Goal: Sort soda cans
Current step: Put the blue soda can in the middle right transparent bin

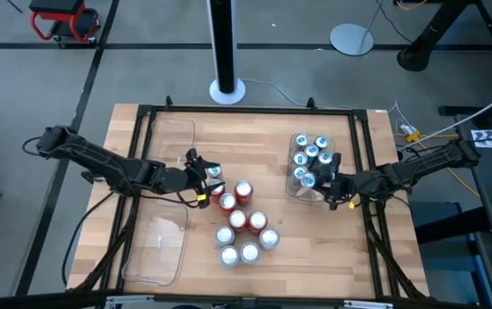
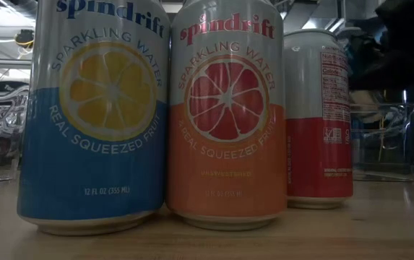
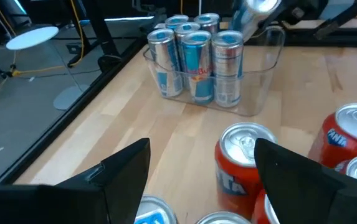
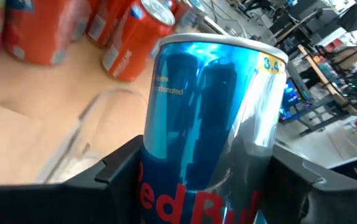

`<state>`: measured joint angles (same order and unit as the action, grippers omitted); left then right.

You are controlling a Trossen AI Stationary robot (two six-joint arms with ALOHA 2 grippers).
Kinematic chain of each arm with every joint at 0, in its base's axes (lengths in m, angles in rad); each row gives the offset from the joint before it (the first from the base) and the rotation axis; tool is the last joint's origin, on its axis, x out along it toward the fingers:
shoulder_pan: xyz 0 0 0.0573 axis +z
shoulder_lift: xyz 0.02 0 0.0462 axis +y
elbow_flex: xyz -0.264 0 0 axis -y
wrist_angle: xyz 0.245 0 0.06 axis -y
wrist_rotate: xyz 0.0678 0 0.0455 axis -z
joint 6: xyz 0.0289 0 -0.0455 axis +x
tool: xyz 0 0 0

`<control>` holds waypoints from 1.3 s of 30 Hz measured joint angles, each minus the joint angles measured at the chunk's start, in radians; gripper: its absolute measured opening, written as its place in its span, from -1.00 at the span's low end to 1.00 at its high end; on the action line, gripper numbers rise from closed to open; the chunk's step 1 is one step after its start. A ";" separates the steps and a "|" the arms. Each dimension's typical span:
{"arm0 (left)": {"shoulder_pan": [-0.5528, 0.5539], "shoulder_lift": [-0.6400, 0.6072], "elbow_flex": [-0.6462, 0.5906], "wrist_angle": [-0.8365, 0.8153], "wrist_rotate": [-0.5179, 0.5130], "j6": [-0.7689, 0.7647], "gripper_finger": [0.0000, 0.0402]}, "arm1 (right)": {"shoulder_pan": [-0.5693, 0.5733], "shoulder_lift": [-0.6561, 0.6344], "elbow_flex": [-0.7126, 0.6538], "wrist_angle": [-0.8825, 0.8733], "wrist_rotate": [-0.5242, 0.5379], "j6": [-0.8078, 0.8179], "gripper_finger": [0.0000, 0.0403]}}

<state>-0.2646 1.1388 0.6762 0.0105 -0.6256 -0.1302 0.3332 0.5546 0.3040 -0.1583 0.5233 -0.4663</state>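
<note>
Several blue cans (image 1: 310, 153) stand in a clear tray (image 1: 346, 142) on the table's right side; the left wrist view shows them too (image 3: 194, 62). My right gripper (image 1: 330, 189) is at that tray's near end, shut on a blue and silver can (image 4: 212, 99). A cluster of red cans (image 1: 239, 206) and silver-topped cans (image 1: 247, 247) stands mid-table. My left gripper (image 1: 203, 180) is open at the cluster's left edge, beside a blue-topped can (image 1: 214, 172). Its fingers (image 3: 122, 168) stand wide apart before a red can (image 3: 243, 158), touching nothing. My right gripper pinches the blue and silver can by its body (image 4: 166, 143), one finger on each side, coming about level from the table's right. The can (image 3: 256, 14) is lifted clear over the tray's near end and tilted.
Two clear trays without cans lie on the table's left, one far (image 1: 171, 142) and one near (image 1: 155, 249). A dark frame (image 1: 142, 116) runs around the table. The low view shows three cans close up (image 2: 225, 115) and a clear tray (image 2: 384, 137) behind.
</note>
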 joint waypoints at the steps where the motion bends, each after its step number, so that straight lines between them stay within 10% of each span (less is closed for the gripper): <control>1: 0.001 0.006 0.000 0.017 0.007 0.000 0.38 | 0.000 -0.005 -0.012 0.004 0.006 -0.001 0.21; 28: 0.058 0.109 0.024 0.282 0.153 0.111 0.38 | 0.000 -0.144 -0.291 0.394 0.067 0.002 0.20; 39: 0.171 0.530 0.398 0.334 0.303 0.222 0.38 | 0.000 -0.144 -0.287 0.415 0.068 -0.039 0.21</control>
<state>-0.0938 1.6691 1.0742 0.3447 -0.3225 0.0923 0.3332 0.4103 0.0166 0.2564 0.5910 -0.5056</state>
